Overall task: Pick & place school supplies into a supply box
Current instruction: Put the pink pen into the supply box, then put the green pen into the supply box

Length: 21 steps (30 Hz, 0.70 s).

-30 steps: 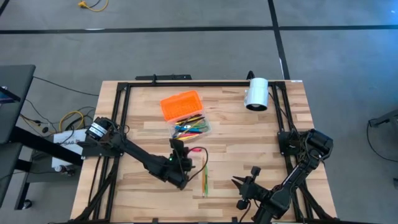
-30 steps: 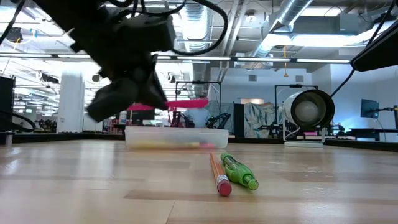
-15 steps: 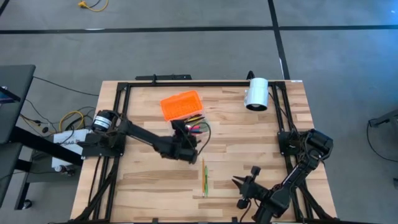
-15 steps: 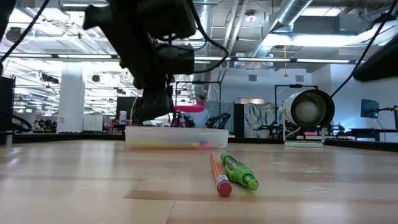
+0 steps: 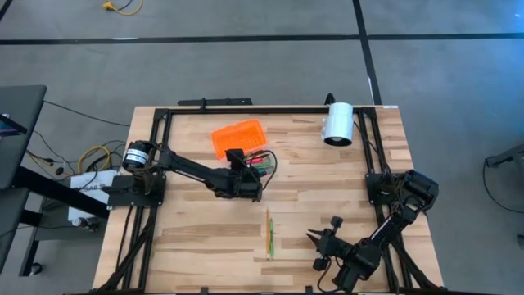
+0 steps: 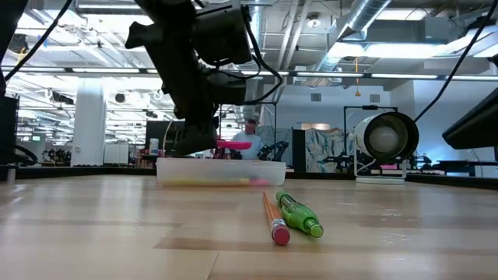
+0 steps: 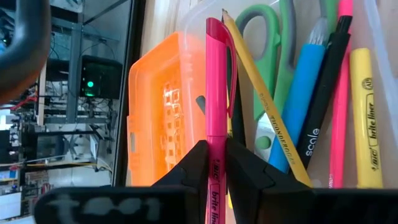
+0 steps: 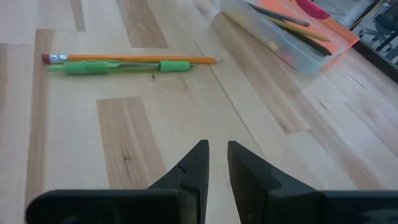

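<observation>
Since a second ago the left gripper [image 5: 252,167] has swung from the table's middle up over the clear box [image 5: 264,165], carrying a pink highlighter [image 7: 216,118] that its jaws pinch tight around the barrel, above the box's contents and not yet let go. Most of the job looks done: inside the box lie one pair of green-handled scissors [image 7: 268,68], one blue pen [image 7: 303,99], one black pen [image 7: 325,87], one yellow highlighter [image 7: 367,118], one wood-coloured pencil [image 7: 264,102] and a second pink pen [image 7: 339,106]; others may be hidden beneath. One orange lid [image 5: 237,138] sits open beside the box. Two items are left on the table [image 5: 196,238] side by side: one orange pencil [image 8: 134,58] and one green pen [image 8: 118,66]. Waiting near the table's front edge, the right gripper [image 8: 216,163] holds nothing, its jaws only slightly apart.
</observation>
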Motion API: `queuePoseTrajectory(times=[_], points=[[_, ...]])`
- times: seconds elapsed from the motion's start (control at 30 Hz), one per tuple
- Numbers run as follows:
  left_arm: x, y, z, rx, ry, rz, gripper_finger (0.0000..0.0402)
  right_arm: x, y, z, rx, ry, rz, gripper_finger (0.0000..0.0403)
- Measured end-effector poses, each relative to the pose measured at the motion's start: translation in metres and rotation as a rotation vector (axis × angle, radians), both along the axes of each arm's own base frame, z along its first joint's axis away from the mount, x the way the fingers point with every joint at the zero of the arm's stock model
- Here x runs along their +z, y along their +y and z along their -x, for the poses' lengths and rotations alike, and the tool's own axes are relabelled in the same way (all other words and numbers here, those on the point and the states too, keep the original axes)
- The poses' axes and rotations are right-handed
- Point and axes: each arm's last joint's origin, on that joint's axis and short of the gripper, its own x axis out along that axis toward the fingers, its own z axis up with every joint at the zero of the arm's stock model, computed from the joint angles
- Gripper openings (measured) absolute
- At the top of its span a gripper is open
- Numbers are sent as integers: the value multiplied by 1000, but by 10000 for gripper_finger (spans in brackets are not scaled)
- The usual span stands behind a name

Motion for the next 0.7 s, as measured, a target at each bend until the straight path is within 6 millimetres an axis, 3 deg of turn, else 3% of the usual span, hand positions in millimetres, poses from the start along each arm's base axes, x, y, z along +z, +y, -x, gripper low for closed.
queuePoseTrajectory(times=[0.27, 0.7], points=[[0, 0, 0, 4, -6, -3, 41, 0, 0, 0, 0, 1, 1, 54], [0, -1, 1, 3, 2, -7, 139, 0, 0, 0, 1, 1, 2, 54]])
